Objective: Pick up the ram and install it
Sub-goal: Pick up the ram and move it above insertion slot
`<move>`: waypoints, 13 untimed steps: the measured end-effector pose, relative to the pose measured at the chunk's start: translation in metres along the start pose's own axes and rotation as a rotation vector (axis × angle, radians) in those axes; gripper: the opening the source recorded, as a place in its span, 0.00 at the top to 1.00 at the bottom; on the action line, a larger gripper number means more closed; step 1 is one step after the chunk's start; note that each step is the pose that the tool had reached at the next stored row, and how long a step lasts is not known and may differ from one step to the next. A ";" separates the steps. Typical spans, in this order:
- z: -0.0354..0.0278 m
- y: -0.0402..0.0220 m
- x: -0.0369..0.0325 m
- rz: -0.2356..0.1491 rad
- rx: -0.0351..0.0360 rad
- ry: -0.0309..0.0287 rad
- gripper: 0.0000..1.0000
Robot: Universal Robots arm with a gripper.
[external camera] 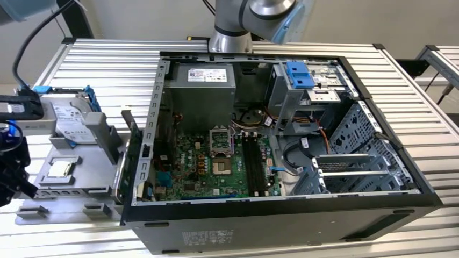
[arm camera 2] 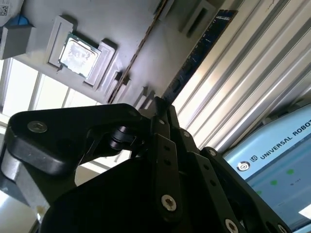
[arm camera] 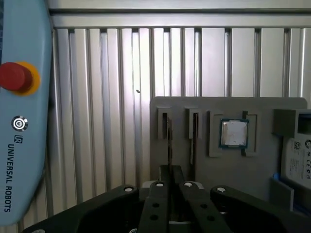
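Your gripper (arm camera: 170, 170) has its jaws drawn together, and the first wrist view shows no gap between the tips. The ram (arm camera: 168, 140) is held in the jaws, lifted out of its slot in the gray holder (arm camera: 194, 103). It is directly in line with the jaws and reaches just past their tips. A second thin card (arm camera: 193, 141) stands in the neighbouring slot, off to one side of the jaws. The processor chip (arm camera: 234, 133) lies farther out on that same side.
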State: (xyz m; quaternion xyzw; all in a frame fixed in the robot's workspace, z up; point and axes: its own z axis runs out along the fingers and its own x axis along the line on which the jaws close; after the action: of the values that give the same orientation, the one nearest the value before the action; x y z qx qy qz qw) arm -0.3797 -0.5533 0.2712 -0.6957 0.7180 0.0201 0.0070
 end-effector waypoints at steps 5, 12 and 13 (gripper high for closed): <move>-0.0110 0.0002 -0.0004 0.000 -0.0001 0.0000 1.00; -0.0280 0.0005 -0.0011 0.000 0.0000 0.0000 1.00; -0.0303 0.0006 -0.0011 0.000 0.0000 0.0000 1.00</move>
State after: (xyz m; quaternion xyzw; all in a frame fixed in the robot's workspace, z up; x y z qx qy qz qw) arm -0.3797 -0.5533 0.3015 -0.6957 0.7180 0.0201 0.0070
